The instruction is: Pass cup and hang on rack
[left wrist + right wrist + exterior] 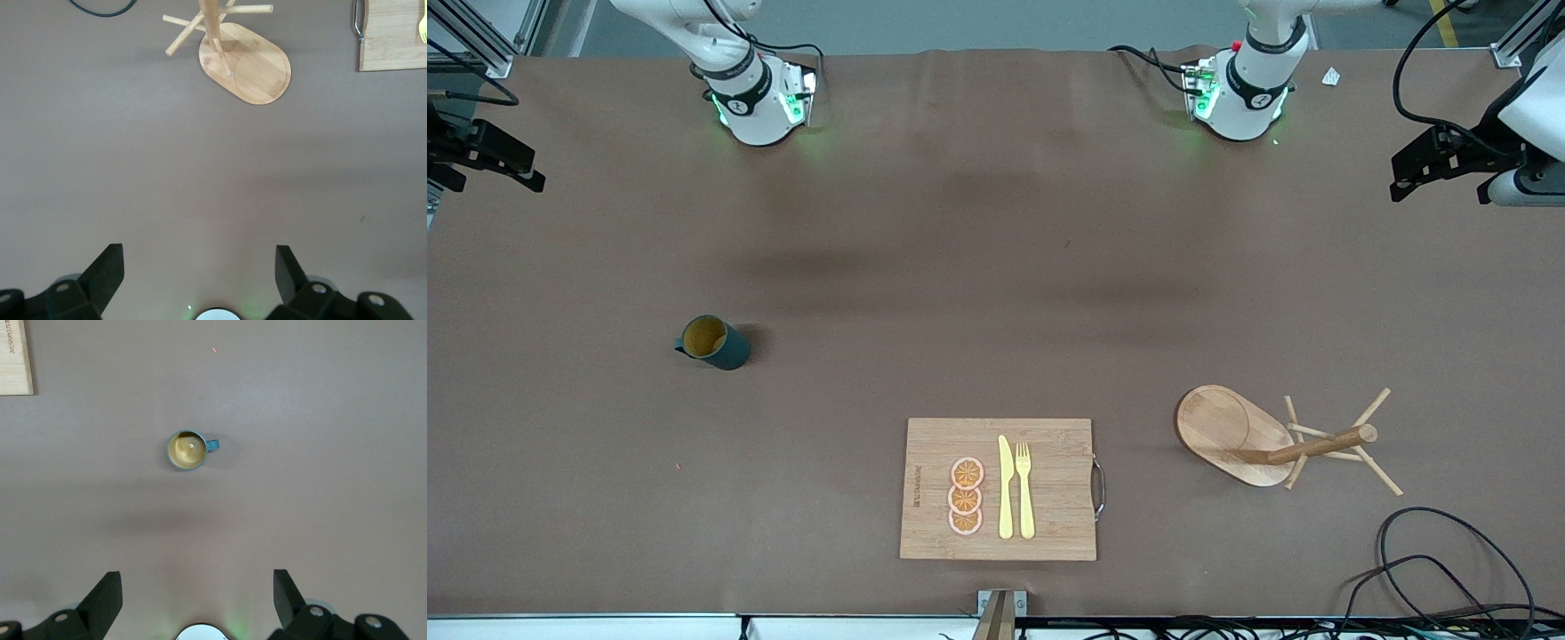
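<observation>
We take the board (998, 489) as our landmark; it lies near the front camera's edge of the table (996, 267). On it we find three slices (966, 496) in a row, with a knife (1006, 487) and fork (1024, 489) side by side next to them. The rack (1272, 437) stands upright beside the board toward the left arm's end. The cup (713, 342) stands upright toward the right arm's end, farther from the camera than the board.

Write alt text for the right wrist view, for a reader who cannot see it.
A small teal cup with a yellow inside stands upright on a brown table, handle out to one side. The right pincer hangs open above the table, holding nothing. A corner of a wooden cutting board shows at the edge.
</observation>
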Controlling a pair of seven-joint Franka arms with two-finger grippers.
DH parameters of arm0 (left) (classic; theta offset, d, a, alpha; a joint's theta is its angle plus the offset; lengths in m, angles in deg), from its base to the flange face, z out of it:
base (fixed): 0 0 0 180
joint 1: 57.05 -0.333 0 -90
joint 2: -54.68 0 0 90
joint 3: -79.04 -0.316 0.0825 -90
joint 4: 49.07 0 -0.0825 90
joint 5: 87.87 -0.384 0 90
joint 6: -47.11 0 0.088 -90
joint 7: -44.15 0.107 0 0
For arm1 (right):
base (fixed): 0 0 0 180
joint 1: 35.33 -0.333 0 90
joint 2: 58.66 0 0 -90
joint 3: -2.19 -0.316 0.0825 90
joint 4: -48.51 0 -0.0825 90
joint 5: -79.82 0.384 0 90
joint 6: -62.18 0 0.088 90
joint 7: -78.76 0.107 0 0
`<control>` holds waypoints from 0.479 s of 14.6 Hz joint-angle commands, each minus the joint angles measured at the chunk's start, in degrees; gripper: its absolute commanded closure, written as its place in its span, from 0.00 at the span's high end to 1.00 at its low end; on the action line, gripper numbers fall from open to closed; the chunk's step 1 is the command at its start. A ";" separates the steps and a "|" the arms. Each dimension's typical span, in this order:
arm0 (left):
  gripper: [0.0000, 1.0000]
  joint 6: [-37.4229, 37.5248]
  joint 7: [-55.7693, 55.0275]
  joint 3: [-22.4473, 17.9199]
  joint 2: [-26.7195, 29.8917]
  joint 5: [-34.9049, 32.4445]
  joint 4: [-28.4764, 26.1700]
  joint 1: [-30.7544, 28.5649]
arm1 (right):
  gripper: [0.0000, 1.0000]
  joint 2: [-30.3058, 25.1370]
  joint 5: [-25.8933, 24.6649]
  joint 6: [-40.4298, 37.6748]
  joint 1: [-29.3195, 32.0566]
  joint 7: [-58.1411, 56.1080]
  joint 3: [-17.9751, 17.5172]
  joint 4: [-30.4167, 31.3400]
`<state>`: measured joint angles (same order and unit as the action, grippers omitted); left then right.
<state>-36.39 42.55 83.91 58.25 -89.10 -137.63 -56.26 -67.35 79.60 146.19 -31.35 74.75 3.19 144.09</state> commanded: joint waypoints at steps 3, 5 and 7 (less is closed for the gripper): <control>1.00 0.62 -0.42 0.32 -0.22 -0.27 1.20 0.01 | 1.00 0.26 -0.21 -0.42 -0.29 0.67 -0.02 -0.75; 1.00 0.62 0.02 0.32 -0.40 -0.18 1.37 -0.08 | 1.00 0.26 -0.21 -0.42 -0.29 0.67 -0.02 -0.75; 1.00 0.53 -0.06 -0.12 -0.49 2.09 1.46 -0.26 | 1.00 0.26 -0.21 -0.42 -0.21 0.76 -0.02 -0.75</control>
<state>-36.39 42.55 83.97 58.25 -88.66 -137.58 -56.22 -67.35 79.60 146.19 -31.35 74.75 3.19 144.09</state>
